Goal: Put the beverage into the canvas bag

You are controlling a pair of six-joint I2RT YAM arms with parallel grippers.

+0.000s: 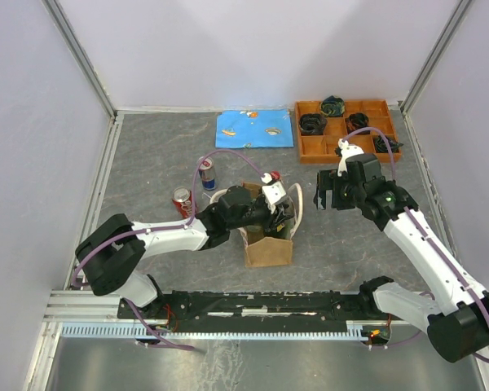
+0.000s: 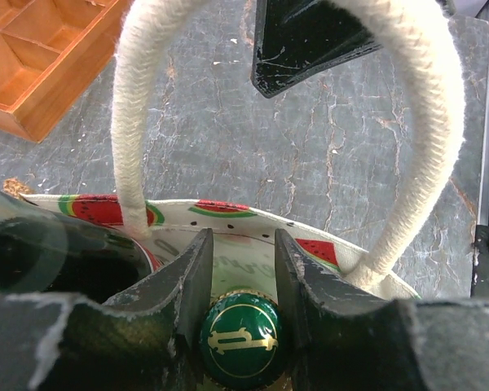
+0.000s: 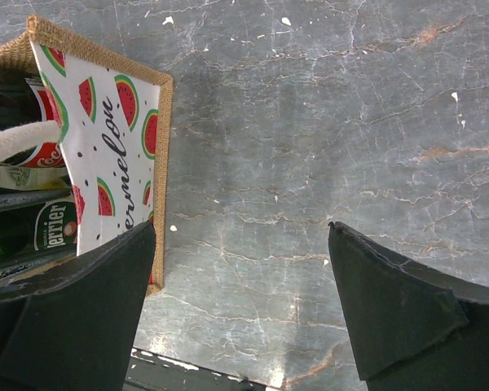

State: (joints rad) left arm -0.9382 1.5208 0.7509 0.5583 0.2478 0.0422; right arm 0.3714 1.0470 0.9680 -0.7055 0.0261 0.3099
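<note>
Seen from above, the left arm reaches forward so that the left gripper [image 1: 275, 216] dips into the open mouth of the canvas bag [image 1: 269, 251], which stands upright on the grey table [image 1: 147, 155]. The right gripper [image 1: 324, 198] hangs near the bag but apart from it, so the left arm is plainly the nearer one. A red can [image 1: 182, 201] and a second can [image 1: 206, 173] stand outside the bag, out beside the left arm. In the left wrist view, a green-capped bottle [image 2: 243, 330] sits straight below the gripper, between its two black fingers [image 2: 191, 281]. It is seen end-on, so its long axis stands upright, across the gripper's nearly level line of reach. The bottle is inside the bag, with watermelon-print lining just ahead of the fingertips and a cream rope handle [image 2: 134, 122] arching beyond them. The fingers sit close on both sides of the cap and clamp it. Any withdrawal would likely need to go straight up, clear of the handle. In the right wrist view, the right gripper's fingers are spread wide over bare table, grasping nothing. The bag and its bottle [image 3: 33, 230] lie beyond the outer face of one finger.
</note>
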